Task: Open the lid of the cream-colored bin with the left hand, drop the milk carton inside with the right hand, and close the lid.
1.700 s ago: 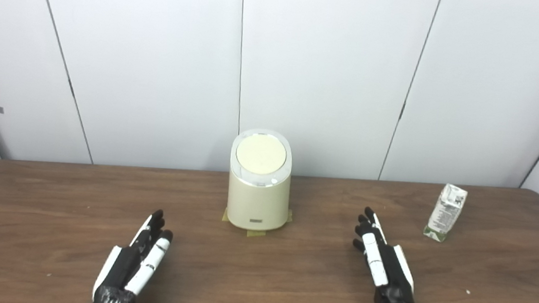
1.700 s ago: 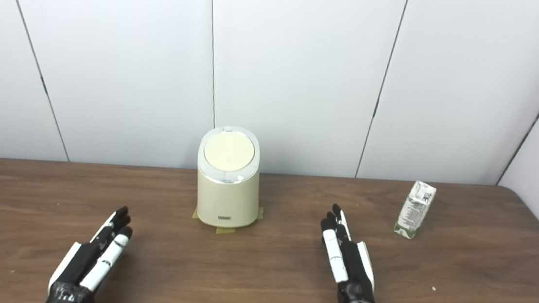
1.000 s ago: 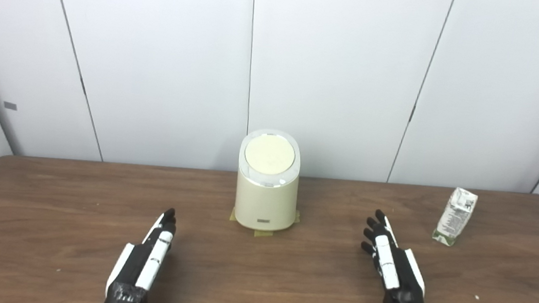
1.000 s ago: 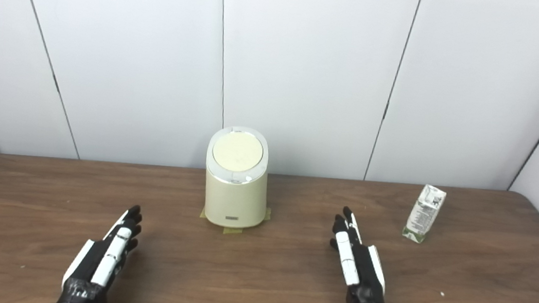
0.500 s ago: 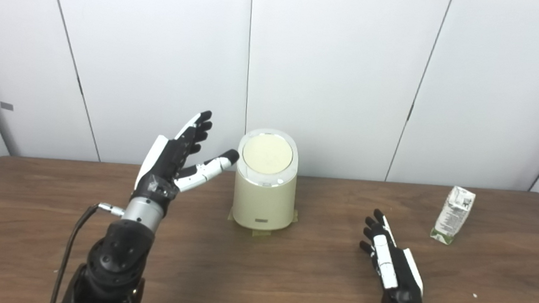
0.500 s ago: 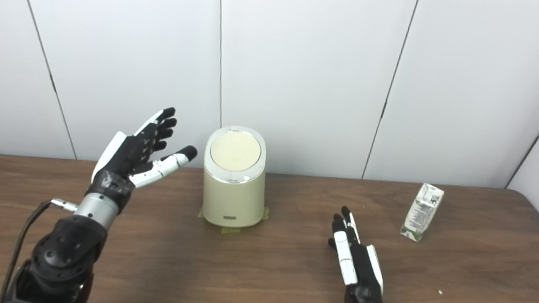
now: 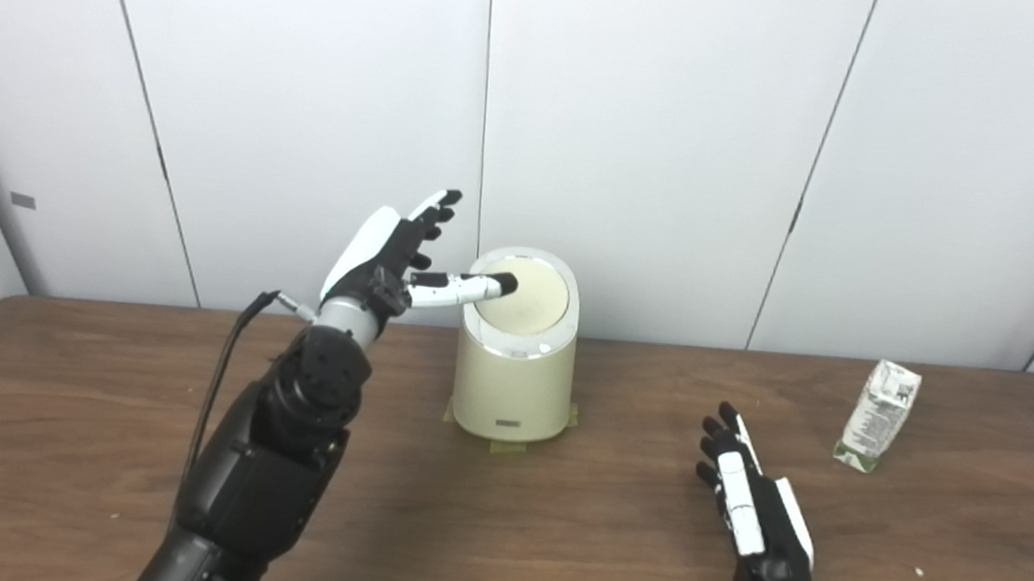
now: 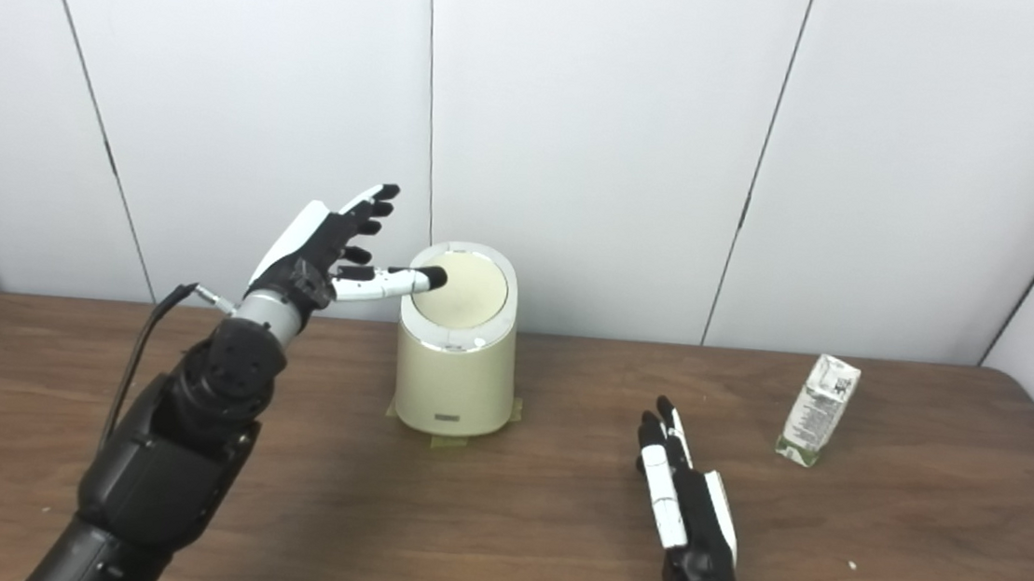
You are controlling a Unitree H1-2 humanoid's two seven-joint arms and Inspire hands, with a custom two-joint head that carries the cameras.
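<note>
The cream-colored bin (image 7: 514,375) stands at the back middle of the table with its round lid (image 7: 530,299) shut. My left hand (image 7: 394,252) is raised and open just left of the bin's top, its thumb reaching over the lid's left edge. The milk carton (image 7: 879,414) stands upright at the far right of the table. My right hand (image 7: 755,513) is held open and on its side just above the table, left of and nearer than the carton, holding nothing.
The brown wooden table (image 7: 92,441) ends at a white panelled wall (image 7: 662,135) right behind the bin. Tape strips (image 7: 511,444) sit under the bin's base. A black cable (image 7: 231,350) hangs from my left wrist.
My left hand has risen from the table and moved right to the bin's top, its thumb now over the lid. The right hand, bin and carton have stayed put; the camera shifted slightly.
</note>
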